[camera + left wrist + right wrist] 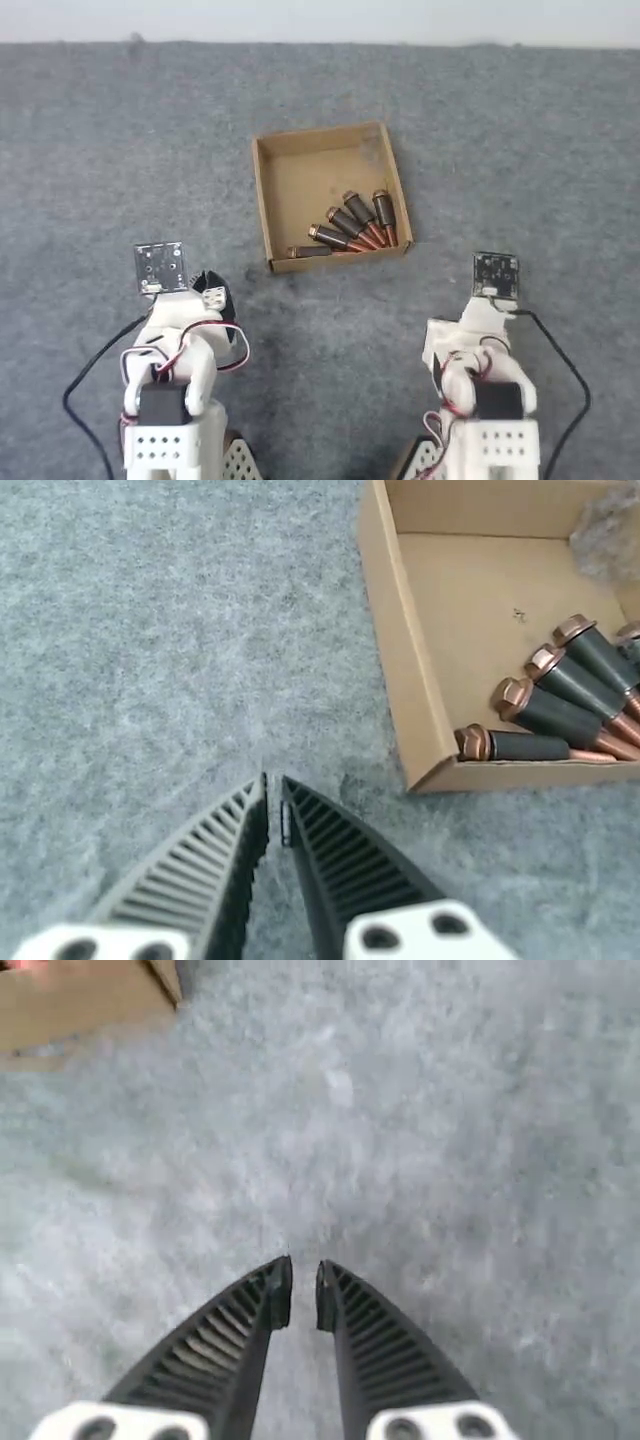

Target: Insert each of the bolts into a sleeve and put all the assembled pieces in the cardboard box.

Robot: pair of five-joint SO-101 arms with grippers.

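A grey fuzzy mat (100, 150) covers the table. The cardboard box (262, 205) sits in the middle, ahead of both arms. Five bolts (512, 693) in dark sleeves (560, 718) lie inside it, bunched toward the corner nearest the right arm, one flat along the near wall. The left claw (273, 782) hangs over the mat just beside the box, pinched almost together and holding nothing. The right claw (303, 1270) hangs over the mat, narrow and empty too.
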